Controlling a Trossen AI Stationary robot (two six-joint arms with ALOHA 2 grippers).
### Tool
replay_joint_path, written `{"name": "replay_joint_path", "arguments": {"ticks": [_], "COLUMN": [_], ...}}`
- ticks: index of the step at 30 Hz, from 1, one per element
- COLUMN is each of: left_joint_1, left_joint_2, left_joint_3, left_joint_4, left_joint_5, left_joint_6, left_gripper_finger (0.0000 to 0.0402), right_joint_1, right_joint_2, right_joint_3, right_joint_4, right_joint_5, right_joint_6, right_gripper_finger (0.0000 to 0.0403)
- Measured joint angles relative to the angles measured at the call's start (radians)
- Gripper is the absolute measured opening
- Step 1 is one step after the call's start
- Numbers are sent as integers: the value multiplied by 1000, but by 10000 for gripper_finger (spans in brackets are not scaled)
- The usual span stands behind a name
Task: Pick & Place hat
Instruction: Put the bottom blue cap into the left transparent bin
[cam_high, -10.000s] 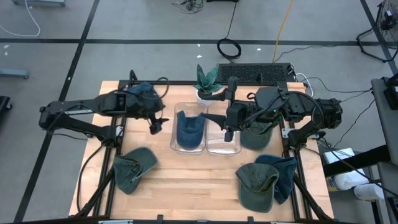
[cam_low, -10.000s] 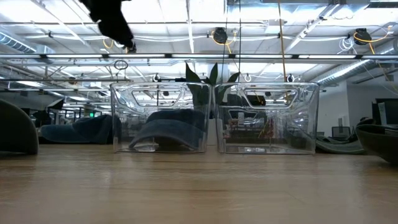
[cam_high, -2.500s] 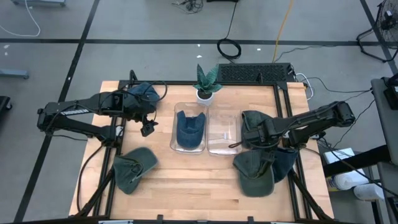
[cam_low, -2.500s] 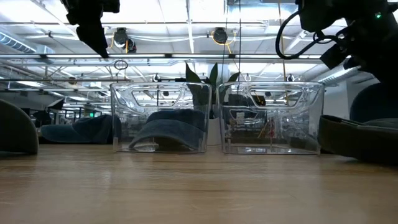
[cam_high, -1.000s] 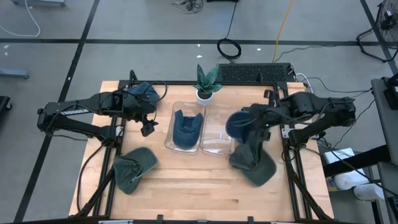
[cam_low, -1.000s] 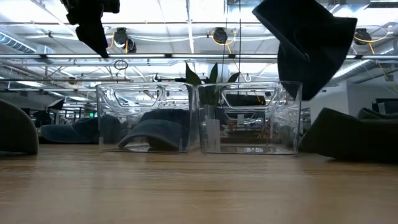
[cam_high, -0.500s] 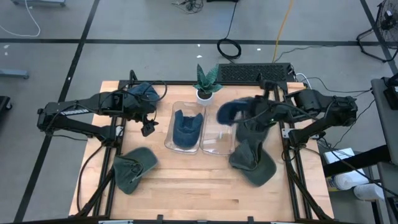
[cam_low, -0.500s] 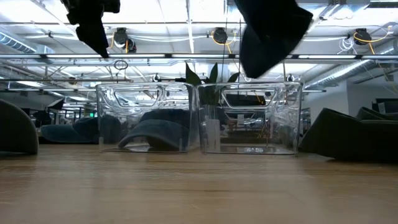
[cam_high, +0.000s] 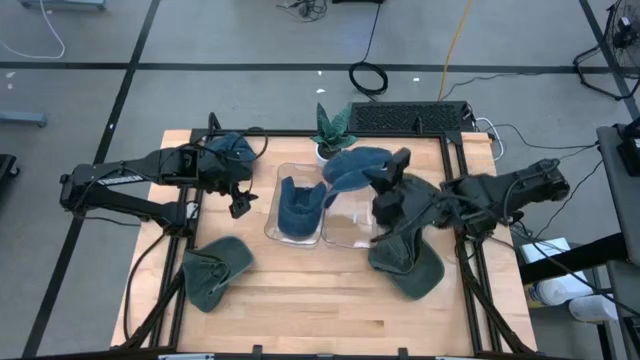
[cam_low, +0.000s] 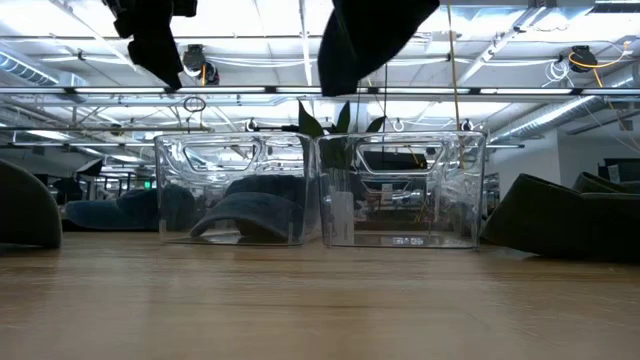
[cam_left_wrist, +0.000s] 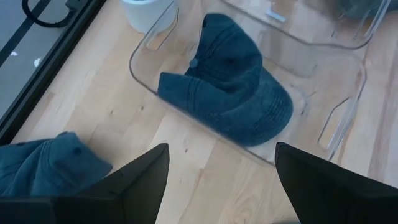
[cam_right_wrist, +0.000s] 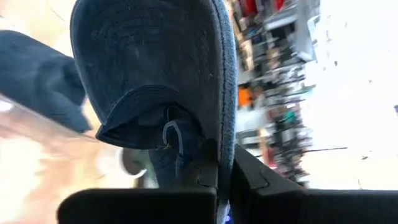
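My right gripper (cam_high: 381, 182) is shut on a blue denim hat (cam_high: 352, 164) and holds it in the air over the far ends of two clear bins. In the low view this hat (cam_low: 370, 35) hangs at the top, above the bins' rims. The left bin (cam_high: 283, 232) holds another blue hat (cam_high: 300, 205), lying on the bin's floor. The right bin (cam_high: 352, 232) shows nothing inside. My left gripper (cam_high: 240, 206) hovers open to the left of the left bin, with nothing between its fingers (cam_left_wrist: 143, 171). My right gripper pinches the hat's back rim (cam_right_wrist: 208, 146) between its two fingers, right beside the strap buckle (cam_right_wrist: 171, 134). The fingers come from the table's right side. The hat is lifted clear, reaching out from the fingers toward the table's left, above the bins.
A green hat (cam_high: 405, 265) lies on the table just right of the bins, below my right arm. Another green hat (cam_high: 215, 270) lies at the near left and a blue hat (cam_high: 230, 148) at the far left. A potted plant (cam_high: 333, 135) stands behind the bins.
My right gripper has carried the blue hat up and toward the table's left and far edges, from beside the right bin to above both bins. The hat has swung round with it and stays clear of everything.
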Motion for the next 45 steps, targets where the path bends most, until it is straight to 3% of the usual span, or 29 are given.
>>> {"name": "replay_joint_path", "arguments": {"ticks": [14,21,31,38,45], "left_joint_1": [0,0,0,0,0], "left_joint_2": [0,0,0,0,0], "left_joint_3": [0,0,0,0,0], "left_joint_4": [7,8,9,42,187], "left_joint_5": [0,0,0,4,162], "left_joint_6": [-3,-9,-14,-16,-5], "left_gripper_finger": [294,294,294,294,294], "right_joint_1": [79,80,86,87,87], "right_joint_2": [0,0,0,0,-1], "right_joint_3": [-252,-396,-511,-584,-615], "right_joint_4": [606,897,1094,1360,1417], "right_joint_5": [174,169,26,-136,-228], "right_joint_6": [-483,-721,-972,-1237,-1303], "right_gripper_finger": [0,0,0,0,0]}}
